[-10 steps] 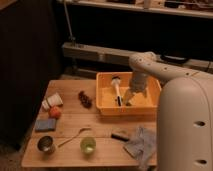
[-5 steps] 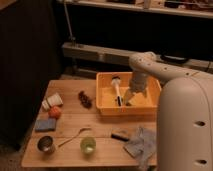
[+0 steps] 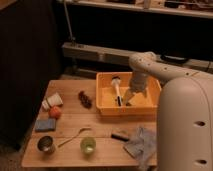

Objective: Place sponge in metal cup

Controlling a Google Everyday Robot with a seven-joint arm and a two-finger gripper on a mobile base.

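Note:
The blue-grey sponge (image 3: 44,124) lies flat near the left edge of the wooden table (image 3: 105,155). Just in front of it stands the small metal cup (image 3: 46,144), upright with a dark inside. My gripper (image 3: 131,98) hangs far to the right, inside the yellow bin (image 3: 107,107), pointing down. Its fingers stand open with nothing between them.
A white paper cup (image 3: 52,101) lies on its side above an orange ball (image 3: 55,112). A dark cluster (image 3: 85,98) sits left of the bin, and a white brush (image 3: 116,87) lies inside it. A spoon (image 3: 74,136), green cup (image 3: 88,145), dark block (image 3: 120,136) and grey cloth (image 3: 141,145) line the front.

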